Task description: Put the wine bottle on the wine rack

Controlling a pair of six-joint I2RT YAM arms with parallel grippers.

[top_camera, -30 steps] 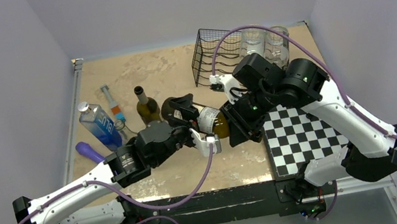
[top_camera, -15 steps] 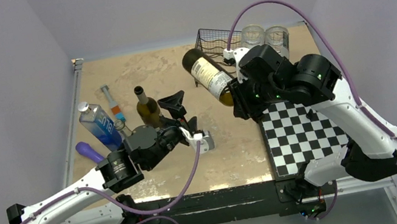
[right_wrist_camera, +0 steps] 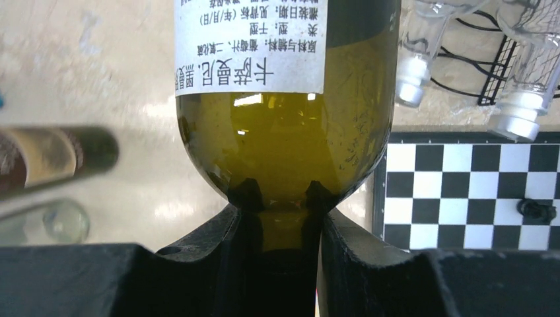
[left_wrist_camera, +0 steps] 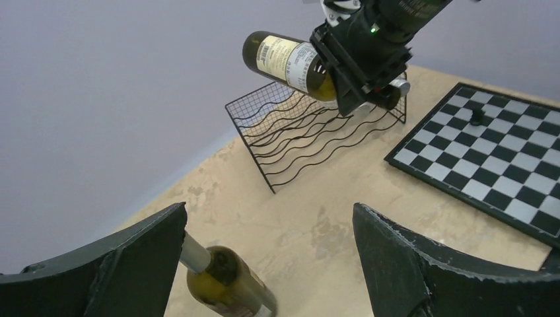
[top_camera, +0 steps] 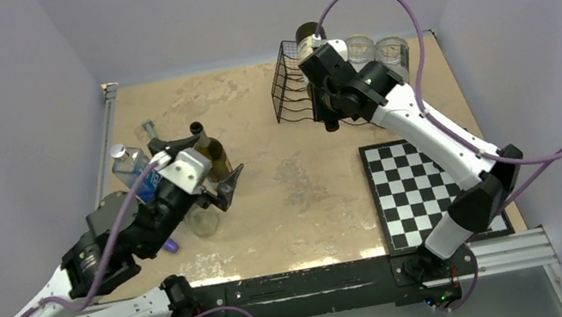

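Observation:
The wine bottle (left_wrist_camera: 290,59), dark green glass with a white label, is held by its neck in my right gripper (right_wrist_camera: 280,218), which is shut on it. It hangs nearly level above the top of the black wire wine rack (left_wrist_camera: 310,132), base pointing away from the arm. In the top view the rack (top_camera: 294,91) stands at the back, with the right gripper (top_camera: 326,89) over it and the bottle's base (top_camera: 306,33) sticking out behind. My left gripper (left_wrist_camera: 271,218) is open and empty, at the left of the table (top_camera: 209,167).
A second green bottle (top_camera: 212,155) stands under the left gripper, also seen in the left wrist view (left_wrist_camera: 224,284). A blue bottle (top_camera: 131,167), a clear glass (top_camera: 203,222) and a purple object (top_camera: 170,245) lie nearby. Clear glasses (top_camera: 372,49) stand by the rack. A chessboard (top_camera: 426,185) lies front right.
The left gripper drew back from the wine bottle to the left. The right arm carried the bottle from mid-table back over the rack.

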